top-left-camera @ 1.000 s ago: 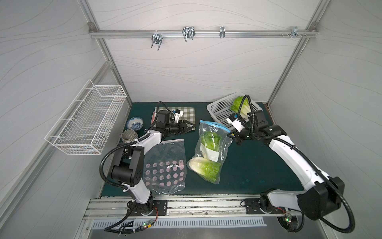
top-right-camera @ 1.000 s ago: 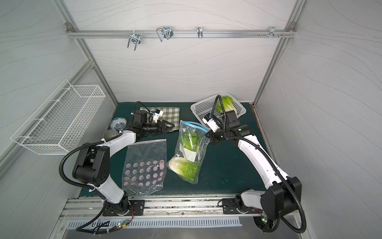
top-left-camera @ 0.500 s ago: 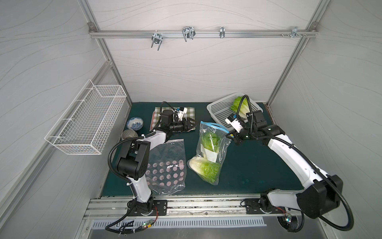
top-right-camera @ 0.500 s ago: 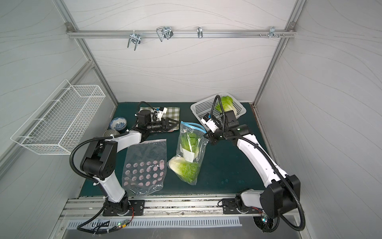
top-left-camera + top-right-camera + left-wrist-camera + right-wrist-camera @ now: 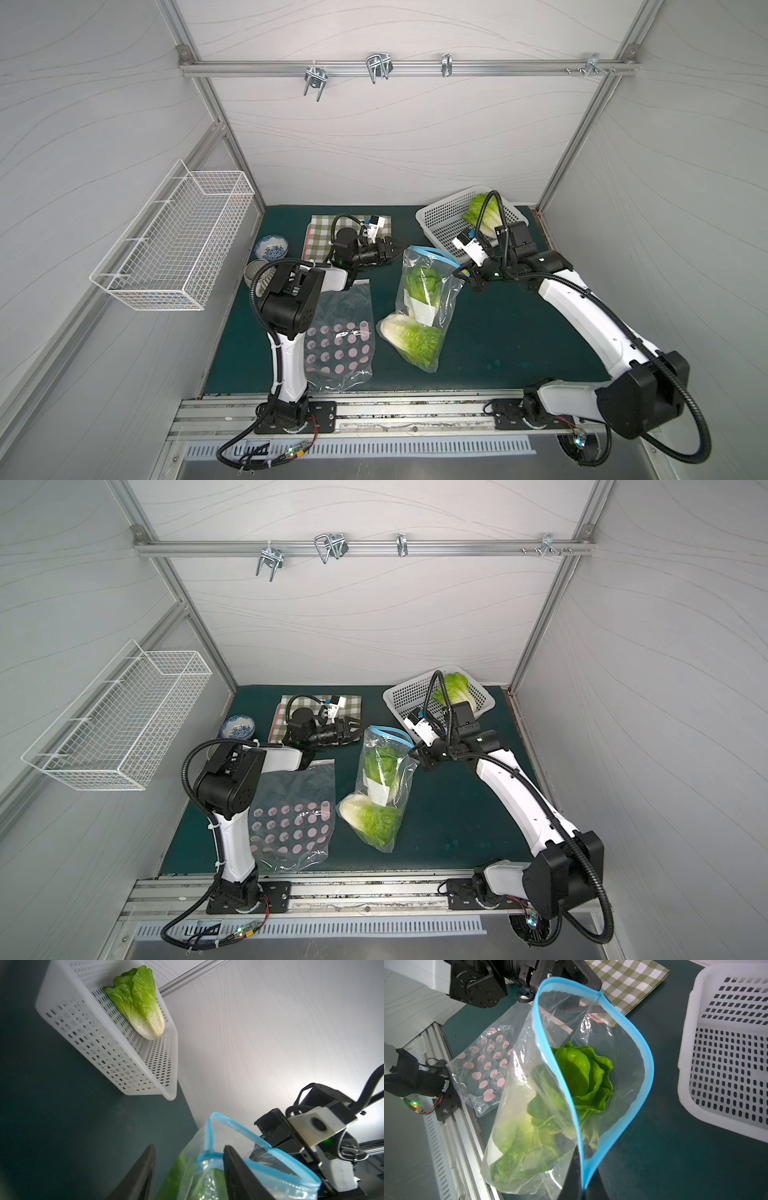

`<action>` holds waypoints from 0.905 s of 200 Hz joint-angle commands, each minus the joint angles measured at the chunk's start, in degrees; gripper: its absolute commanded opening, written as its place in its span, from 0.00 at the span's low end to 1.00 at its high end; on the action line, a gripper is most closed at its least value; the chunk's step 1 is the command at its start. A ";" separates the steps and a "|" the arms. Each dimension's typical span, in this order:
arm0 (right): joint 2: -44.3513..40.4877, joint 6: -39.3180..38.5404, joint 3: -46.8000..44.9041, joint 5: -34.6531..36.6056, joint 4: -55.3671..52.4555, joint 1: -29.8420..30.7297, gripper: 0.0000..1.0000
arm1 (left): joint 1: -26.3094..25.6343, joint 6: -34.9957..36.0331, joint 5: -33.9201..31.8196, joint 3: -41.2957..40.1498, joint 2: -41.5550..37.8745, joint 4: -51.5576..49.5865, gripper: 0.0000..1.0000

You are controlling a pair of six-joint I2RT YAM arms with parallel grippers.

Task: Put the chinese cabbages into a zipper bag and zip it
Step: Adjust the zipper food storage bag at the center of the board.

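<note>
Blue-rimmed zipper bag gapes: right fingers pinch one corner, left fingers spread by the other.

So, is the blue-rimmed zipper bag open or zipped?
Open: the zipper bag has its blue rim gaping wide, chinese cabbages visible inside.

We see a dark green table. At its back lie a checked cloth and, further right, a white perforated basket. Near the left edge sit a small patterned bowl and a grey ribbed cup. Nearer the front, a pink-dotted plastic bag lies flat. Beside it, the bottom of a clear zipper bag rests on the table.
</note>
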 commanded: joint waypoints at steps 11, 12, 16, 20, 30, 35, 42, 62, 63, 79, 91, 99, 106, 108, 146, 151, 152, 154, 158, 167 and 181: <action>-0.09 -0.46 1.27 -1.13 0.71 -0.33 0.00 | -0.61 -3.53 2.88 -1.03 -1.35 9.14 0.39; -0.08 -0.38 1.29 -1.20 0.76 -0.40 0.00 | -0.61 -3.42 2.90 -1.05 -1.47 8.98 0.39; -0.06 -0.08 1.44 -1.33 0.75 -0.55 0.00 | -0.62 -3.06 2.95 -1.22 -1.77 8.48 0.37; -0.09 0.31 1.48 -1.58 0.86 -0.72 0.00 | -0.63 -2.71 3.00 -1.38 -1.98 7.93 0.35; -0.11 1.09 1.74 -2.24 0.96 -1.19 0.00 | -0.62 -2.08 3.01 -1.81 -2.53 6.94 0.30; -0.13 1.54 1.89 -2.66 1.05 -1.40 0.00 | -0.65 -1.96 3.00 -2.00 -2.71 6.81 0.27; -0.31 2.03 1.86 -3.31 1.30 -1.62 0.00 | -0.67 -1.93 2.85 -2.28 -2.90 6.68 0.22; -1.08 3.44 1.99 -5.20 1.89 -1.87 0.00 | -0.40 -2.02 2.70 -2.57 -3.84 5.99 0.09; -1.10 3.46 2.00 -5.26 1.88 -1.87 0.00 | -0.37 -2.05 2.64 -2.53 -3.94 5.96 0.09; -2.11 4.37 2.10 -6.17 1.96 -1.87 0.00 | 0.69 -2.31 1.76 -2.41 -5.88 4.97 0.01; -3.28 5.17 2.28 -6.53 1.84 -1.87 0.00 | 1.98 -1.30 1.30 -1.96 -8.54 1.70 0.00; -3.95 6.00 2.28 -6.54 1.81 -1.87 0.00 | 3.04 0.07 0.83 -1.95 -10.79 -1.46 0.00; -4.87 7.08 2.01 -6.57 2.55 -1.83 0.00 | 3.92 1.91 0.48 -2.29 -13.32 -4.27 0.00; -5.15 7.41 1.79 -6.55 2.86 -1.88 0.00 | 4.26 2.31 0.36 -2.48 -14.01 -4.86 0.00; -8.76 12.02 0.04 -5.46 3.48 -1.87 0.00 | 7.54 16.38 -2.52 -5.42 -30.34 -24.68 0.00; -9.38 11.42 0.01 -4.61 2.86 -1.79 0.00 | 7.57 18.81 -3.04 -5.27 -32.31 -28.40 0.00; -9.46 11.27 0.00 -4.52 2.76 -1.79 0.00 | 7.56 19.57 -3.17 -5.28 -32.68 -29.13 0.00; -9.77 11.03 -0.09 -4.17 2.71 -1.87 0.00 | 7.63 20.76 -3.41 -5.16 -33.48 -30.85 0.00; -10.04 10.44 -0.14 -3.47 2.44 -1.94 0.00 | 7.59 22.65 -3.67 -4.90 -34.69 -33.33 0.00; -10.60 9.26 -0.42 -2.00 2.82 -2.01 0.00 | 7.88 25.43 -4.09 -4.61 -36.81 -39.10 0.00; -10.73 7.48 -0.66 -2.45 4.30 -2.10 0.00 | 8.56 25.89 -4.03 -5.21 -38.72 -40.88 0.00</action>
